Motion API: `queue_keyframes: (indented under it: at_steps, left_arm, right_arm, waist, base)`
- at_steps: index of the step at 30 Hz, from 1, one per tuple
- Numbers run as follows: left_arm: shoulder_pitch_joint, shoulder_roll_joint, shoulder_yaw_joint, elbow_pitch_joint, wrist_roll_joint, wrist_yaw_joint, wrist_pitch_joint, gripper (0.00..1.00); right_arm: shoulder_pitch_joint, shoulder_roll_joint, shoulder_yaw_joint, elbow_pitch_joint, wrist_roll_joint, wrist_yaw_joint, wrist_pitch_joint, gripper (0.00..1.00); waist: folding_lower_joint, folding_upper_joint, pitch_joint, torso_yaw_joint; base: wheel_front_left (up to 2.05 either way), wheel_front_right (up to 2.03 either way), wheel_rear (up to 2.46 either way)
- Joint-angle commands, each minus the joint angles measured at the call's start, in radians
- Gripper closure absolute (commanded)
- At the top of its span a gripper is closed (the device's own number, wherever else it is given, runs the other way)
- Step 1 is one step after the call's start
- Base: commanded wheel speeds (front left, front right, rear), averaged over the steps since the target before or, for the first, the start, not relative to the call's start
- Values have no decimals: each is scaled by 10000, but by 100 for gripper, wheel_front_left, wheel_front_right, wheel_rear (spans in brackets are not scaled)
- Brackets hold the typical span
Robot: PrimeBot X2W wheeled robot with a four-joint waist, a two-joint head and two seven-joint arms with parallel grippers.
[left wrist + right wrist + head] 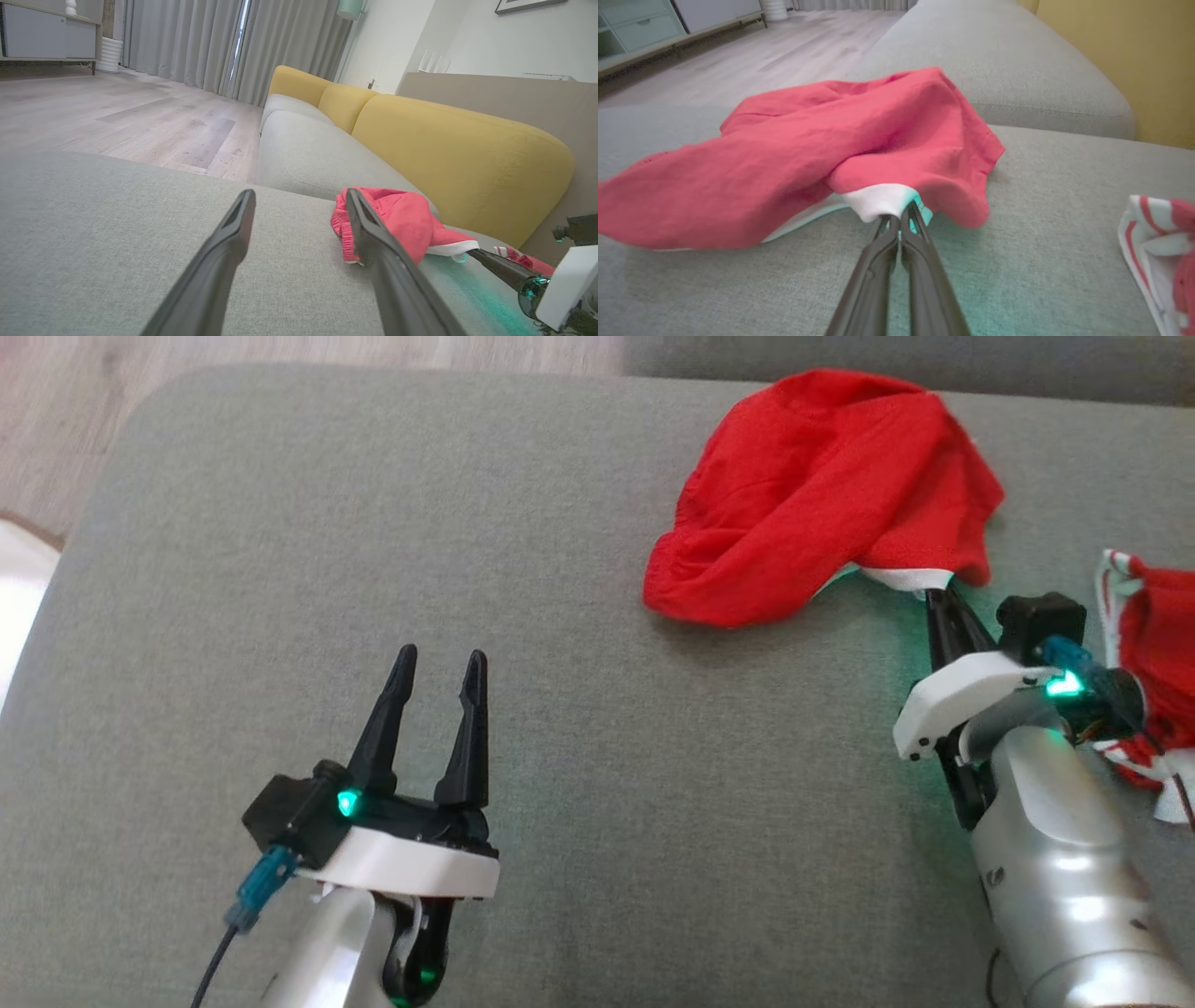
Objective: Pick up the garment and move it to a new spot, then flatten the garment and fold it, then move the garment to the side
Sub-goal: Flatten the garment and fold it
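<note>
A crumpled red garment [822,495] with a white hem lies on the grey sofa seat [280,551] at the upper right of the head view. My right gripper [936,590] is shut on that white hem; in the right wrist view the two fingers meet on the white edge [882,203] of the garment [808,154], which is lifted a little there. Lower left in the head view, my left gripper [441,674] stands open above bare cushion, well apart from the cloth. The left wrist view shows the garment [402,219] beyond its right finger [373,242].
A second red cloth with white stripes [1153,653] lies at the right edge beside my right arm, also in the right wrist view [1157,242]. A yellow sofa back [458,154] rises behind the seat. Wooden floor [84,420] lies past the cushion's far left edge.
</note>
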Motion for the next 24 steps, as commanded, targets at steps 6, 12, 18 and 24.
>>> queue_keyframes:
  at_steps: [6, 12, 18, 24]
  left_arm:
    - [78, 77, 505, -278, 47, -58, -53, 0]
    - [380, 49, 646, -342, 104, -58, -53, 0]
    - [578, 19, 663, -352, 134, -58, -53, 0]
    - [611, -2, 600, -365, 124, -58, -53, 0]
  right_arm:
    - [891, 30, 918, -1121, 1034, 67, -303, 100]
    - [2395, 30, 976, -2566, 1334, 67, 38, 100]
    - [4050, 30, 806, -4535, 1280, 67, 1075, 100]
    - [5052, 30, 546, -6037, 1197, 67, 2060, 28]
  waist:
    - [0, 0, -694, -592]
    - [0, 0, -1108, -988]
    - [0, 0, -1403, -1196]
    - [0, 0, -1473, -1180]
  base:
    - [0, 0, 0]
    - [0, 0, 0]
    - [0, 0, 0]
    - [0, 0, 0]
